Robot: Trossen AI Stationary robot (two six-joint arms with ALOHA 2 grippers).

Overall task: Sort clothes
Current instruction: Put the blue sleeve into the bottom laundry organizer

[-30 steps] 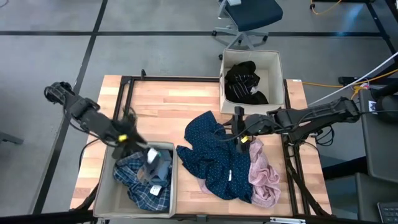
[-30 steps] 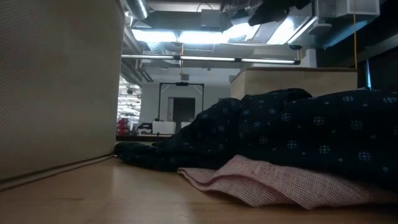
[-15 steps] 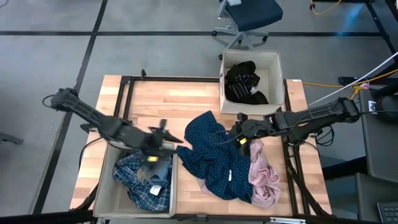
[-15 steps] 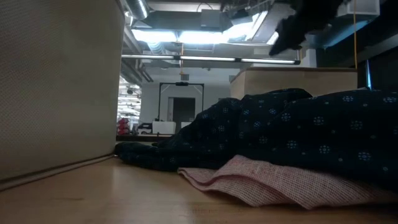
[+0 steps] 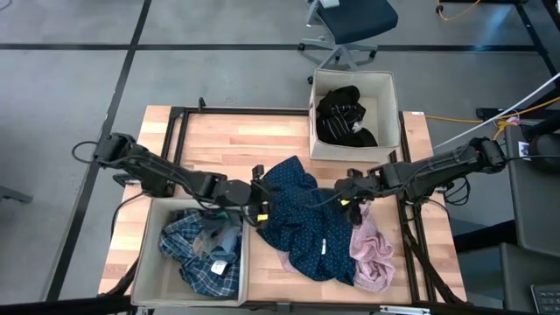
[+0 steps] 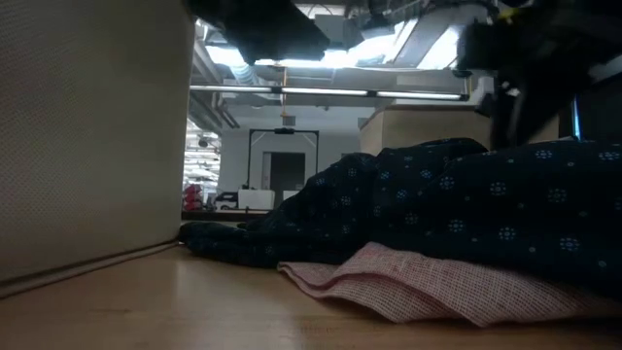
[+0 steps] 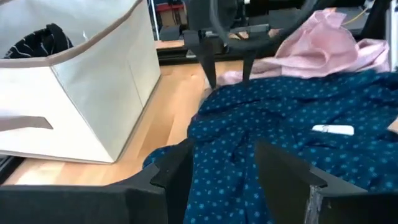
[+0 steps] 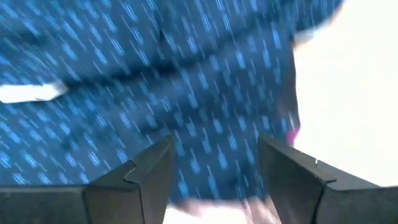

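The left gripper (image 5: 260, 208) hangs with fingers spread at the near edge of the navy white-dotted shirt (image 5: 306, 223), which lies straight ahead of it. Facing it across the shirt, the right gripper (image 5: 344, 194) is also spread, the pale pink garment (image 5: 372, 249) just beside it.

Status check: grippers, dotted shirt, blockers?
Left gripper open at navy dotted shirt's left edge. Right gripper open above its right side. Shirt crumpled on table, overlapping pink garment.

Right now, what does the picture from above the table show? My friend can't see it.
Two dark robot arms reach over a crumpled navy white-dotted garment mid-table, the left gripper and right gripper both with open jaws. A pale pink garment lies beside it.
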